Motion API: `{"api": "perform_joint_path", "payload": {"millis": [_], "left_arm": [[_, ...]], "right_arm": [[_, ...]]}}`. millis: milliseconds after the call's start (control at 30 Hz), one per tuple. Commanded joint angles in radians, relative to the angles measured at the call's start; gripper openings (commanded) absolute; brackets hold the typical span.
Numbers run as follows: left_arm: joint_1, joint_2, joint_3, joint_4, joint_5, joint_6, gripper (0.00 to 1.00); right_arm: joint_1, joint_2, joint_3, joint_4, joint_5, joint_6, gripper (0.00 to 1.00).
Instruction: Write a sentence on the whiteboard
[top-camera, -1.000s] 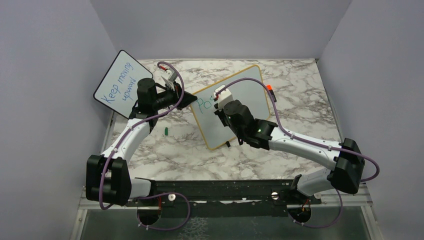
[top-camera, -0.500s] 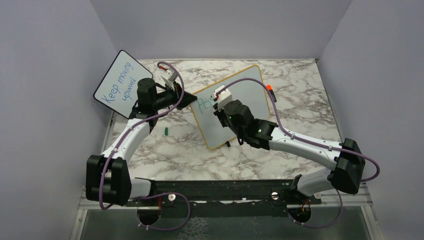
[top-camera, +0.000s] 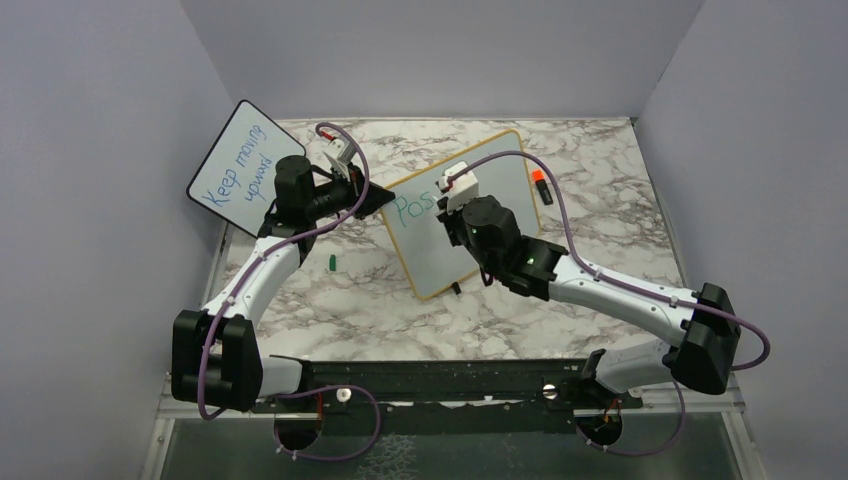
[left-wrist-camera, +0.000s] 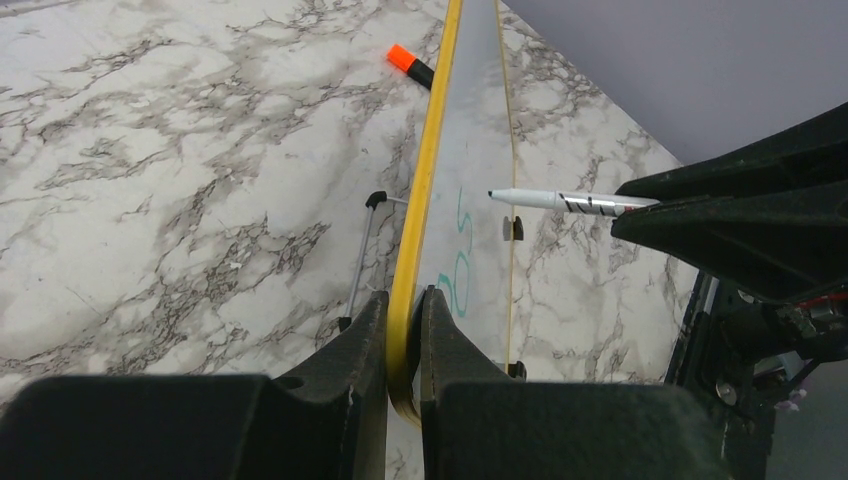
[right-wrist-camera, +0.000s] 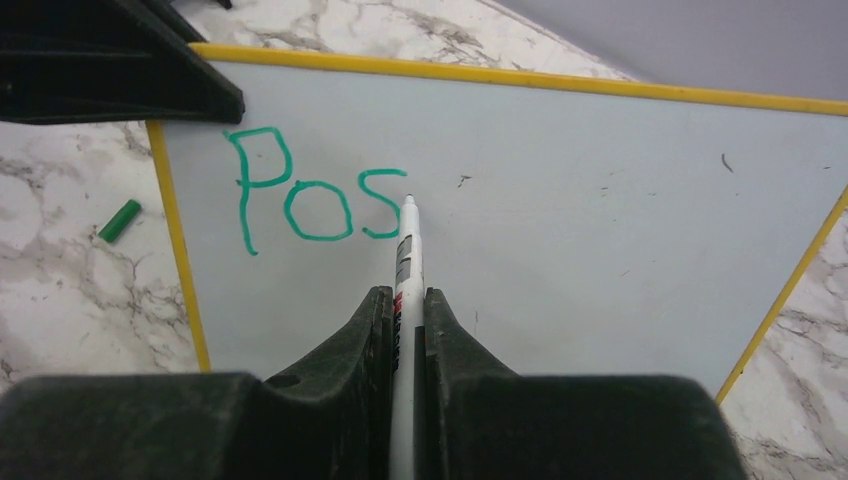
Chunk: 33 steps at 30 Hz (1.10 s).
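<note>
The whiteboard (top-camera: 500, 175) with a yellow frame stands tilted on the marble table; it also shows edge-on in the left wrist view (left-wrist-camera: 425, 200) and face-on in the right wrist view (right-wrist-camera: 560, 190). Green letters "Pos" (right-wrist-camera: 315, 195) are on it, also seen from above (top-camera: 412, 208). My left gripper (left-wrist-camera: 405, 320) is shut on the board's yellow left edge; from above it sits at the board's left corner (top-camera: 372, 203). My right gripper (right-wrist-camera: 405, 310) is shut on a white marker (right-wrist-camera: 406, 250), whose tip is just right of the "s". The marker also shows in the left wrist view (left-wrist-camera: 560, 200).
A smaller board (top-camera: 238, 165) with blue "Keep moving upward" leans at the back left. A green marker cap (top-camera: 331, 263) lies on the table left of the whiteboard, also in the right wrist view (right-wrist-camera: 119, 220). An orange-capped marker (top-camera: 541, 185) lies right of the board.
My right gripper has risen a little with the marker. The green writing has grown from "Po" to "Pos". The left arm has not moved.
</note>
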Motion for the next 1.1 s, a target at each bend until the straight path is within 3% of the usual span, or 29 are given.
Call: {"api": "perform_joint_path", "payload": {"millis": [0,1067], "left_arm": [[-0.018,0.031,-0.014,-0.109,-0.036,0.075,0.00],[-0.020,0.030,-0.014,-0.107,-0.028,0.076,0.00]], "right_arm": [[-0.021,-0.013,-0.005,0.069,0.038,-0.013,0.00],[-0.049,0.063,0.027,0.104,-0.019,0.001,0.00]]}}
